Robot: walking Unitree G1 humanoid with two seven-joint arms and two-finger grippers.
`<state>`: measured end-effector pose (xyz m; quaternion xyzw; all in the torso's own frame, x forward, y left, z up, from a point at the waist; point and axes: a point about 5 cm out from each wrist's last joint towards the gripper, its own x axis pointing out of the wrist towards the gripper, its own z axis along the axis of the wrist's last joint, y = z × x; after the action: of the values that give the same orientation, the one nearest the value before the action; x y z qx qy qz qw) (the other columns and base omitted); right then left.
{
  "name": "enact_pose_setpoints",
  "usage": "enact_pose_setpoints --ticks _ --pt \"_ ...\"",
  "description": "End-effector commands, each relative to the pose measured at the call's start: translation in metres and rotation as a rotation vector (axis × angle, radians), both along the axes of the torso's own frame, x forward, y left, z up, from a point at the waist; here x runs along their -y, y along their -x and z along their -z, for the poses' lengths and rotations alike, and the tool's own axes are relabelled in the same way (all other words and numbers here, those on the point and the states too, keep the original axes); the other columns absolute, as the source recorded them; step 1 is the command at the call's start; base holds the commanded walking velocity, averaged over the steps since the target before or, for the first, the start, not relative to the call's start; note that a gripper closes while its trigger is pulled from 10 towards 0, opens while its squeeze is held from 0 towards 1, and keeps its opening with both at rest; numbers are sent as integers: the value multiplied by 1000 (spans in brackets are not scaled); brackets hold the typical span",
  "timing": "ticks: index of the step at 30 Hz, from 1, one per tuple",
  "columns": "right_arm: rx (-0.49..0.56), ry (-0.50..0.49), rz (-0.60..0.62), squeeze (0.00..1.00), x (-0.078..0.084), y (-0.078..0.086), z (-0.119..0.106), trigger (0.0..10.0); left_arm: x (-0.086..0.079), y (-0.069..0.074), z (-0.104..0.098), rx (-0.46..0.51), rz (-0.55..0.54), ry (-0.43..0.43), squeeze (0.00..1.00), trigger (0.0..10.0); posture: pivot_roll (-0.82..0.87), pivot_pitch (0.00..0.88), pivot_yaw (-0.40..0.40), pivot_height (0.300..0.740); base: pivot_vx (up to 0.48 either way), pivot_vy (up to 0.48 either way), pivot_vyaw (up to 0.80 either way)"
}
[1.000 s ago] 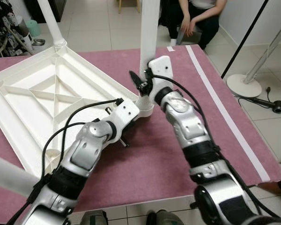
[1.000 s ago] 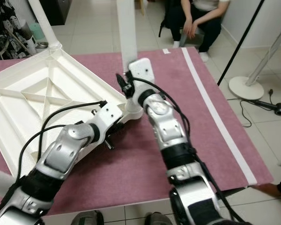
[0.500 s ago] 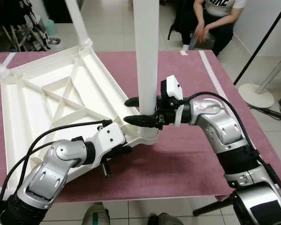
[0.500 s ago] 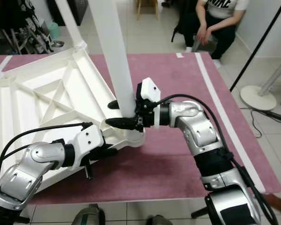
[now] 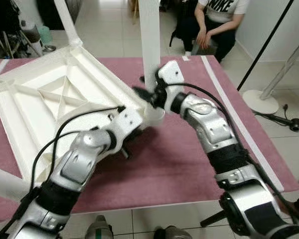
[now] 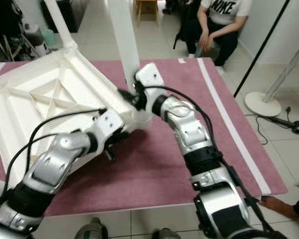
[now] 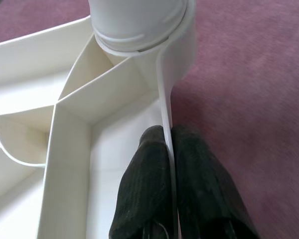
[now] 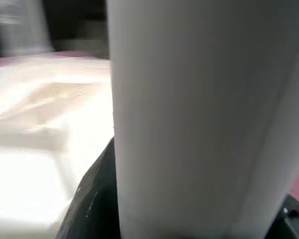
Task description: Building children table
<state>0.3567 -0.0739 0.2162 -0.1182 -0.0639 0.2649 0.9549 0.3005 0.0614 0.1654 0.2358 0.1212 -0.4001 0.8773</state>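
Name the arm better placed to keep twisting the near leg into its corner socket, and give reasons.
Right. The right gripper already wraps the white leg just above its socket, while the left gripper pinches the tabletop rim, steadying it.

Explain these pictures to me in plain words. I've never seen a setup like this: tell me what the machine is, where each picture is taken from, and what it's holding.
This is a humanoid robot with two silver arms, each ending in a pincer of two black fingers. The two wide pictures come from cameras in its head, looking down. The two close-ups come from cameras on its wrists.

In front of it lies a maroon mat with a white plastic tabletop turned upside down, its ribs facing up. A white leg stands in the tabletop's near corner socket.

The left pincer is pinched shut on the tabletop's thin edge wall beside that socket, steadying it. The right pincer has a finger on each side of the leg near its base, gripping it.

A person sits on a low stool beyond the mat.
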Motion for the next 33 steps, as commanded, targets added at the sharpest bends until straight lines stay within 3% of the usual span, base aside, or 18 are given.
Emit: enact_pose_setpoints --ticks 1,4,9,10,12,13,14,15,16,17,19,20,23,25,30,31,32,33 --pt "-89 107 278 0 29 -10 32 0 17 -1 -43 238 4 49 0 0 110 0 18 740 0 0 0" --pt "-79 78 432 0 33 -11 37 0 25 -9 -46 263 -22 31 0 0 104 0 29 740 0 0 0" --pt "-48 24 414 0 22 -8 37 0 30 -11 -47 257 -5 36 0 0 101 0 32 740 0 0 0" --pt "-40 19 376 0 17 -7 35 10000 29 -10 -46 254 -1 33 0 0 101 0 34 740 0 0 0" --pt "-9 6 286 0 11 -4 30 10000 27 -6 -44 244 27 34 0 0 101 0 34 740 0 0 0" --pt "1 -30 178 169 6 0 26 10000 24 1 -40 235 80 32 0 0 105 0 30 740 0 0 0" --pt "1 -30 178 169 6 0 26 10000 24 1 -40 235 80 32 0 0 105 0 30 740 0 0 0" --pt "2 -49 56 1000 1 5 22 10000 22 8 -37 223 129 29 0 0 105 0 30 740 0 0 0" --pt "2 -49 56 1000 1 5 22 10000 22 8 -37 223 129 29 0 0 105 0 30 740 0 0 0" --pt "-2 -60 -85 1000 0 12 19 10000 18 16 -32 209 177 19 0 0 108 0 29 740 0 0 0" --pt "-21 -63 -186 1000 -2 18 18 10000 16 21 -28 197 210 9 0 0 108 0 29 740 0 0 0" --pt "-23 -7 -366 0 0 28 15 10000 11 33 -21 170 281 -4 0 0 110 0 32 740 0 0 0" --pt "-14 51 -484 0 3 36 14 10000 7 43 -16 147 336 -16 0 0 110 0 32 740 0 0 0" --pt "-38 137 -649 0 7 41 13 10000 -1 60 -10 108 430 -15 0 0 117 0 33 740 0 0 0" --pt "-72 144 -728 0 8 39 10 10000 -5 68 -10 90 461 -2 0 0 125 0 30 740 0 0 0" --pt "-80 143 -764 0 8 39 8 4353 -7 69 -10 86 462 -1 0 0 132 0 26 740 0 0 0" --pt "-94 129 -793 0 7 37 8 0 -8 69 -11 89 450 -1 0 0 138 0 21 740 0 0 0" --pt "-94 129 -793 0 7 37 8 0 -8 69 -11 89 450 -1 0 0 138 0 21 740 0 0 0"
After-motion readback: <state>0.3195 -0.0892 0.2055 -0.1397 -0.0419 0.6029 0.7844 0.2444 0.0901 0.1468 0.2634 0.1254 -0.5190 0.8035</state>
